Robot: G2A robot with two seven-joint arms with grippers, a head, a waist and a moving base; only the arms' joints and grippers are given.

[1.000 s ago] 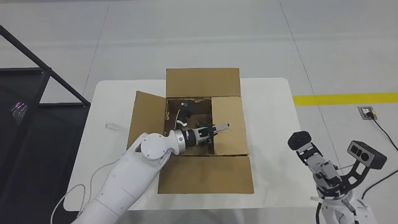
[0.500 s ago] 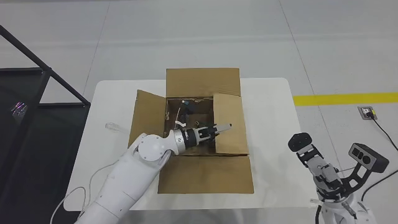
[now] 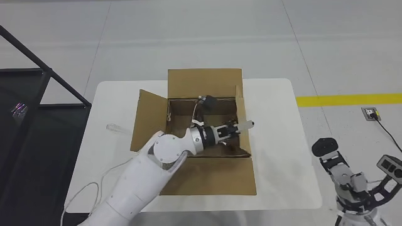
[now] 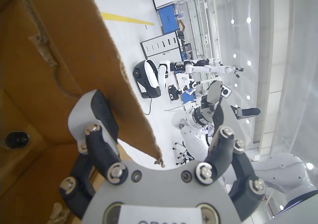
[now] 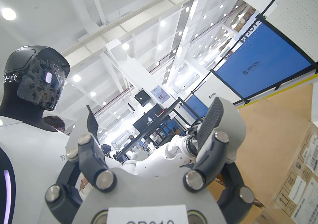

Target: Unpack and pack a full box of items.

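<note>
Straddling the box's (image 3: 207,177) 3 o'clock flap (image 4: 82,44), left gripper (image 4: 159,107) is wide open, clamping nothing. Box sits mid-table (image 3: 276,100). Right gripper (image 5: 154,115), at 4 o'clock, gapes empty.

— We see bright, even light falling from overhead in the top view; the white table (image 3: 276,100) is lit flat.

— We agree. The inside of the cardboard box (image 3: 205,83) is the one dark patch, its contents sunk in shade.

— In the right wrist view we look straight at round ceiling lamps (image 5: 7,13), and they flare white.

— In both wrist views we find straight lines bowed toward the edges.
</note>
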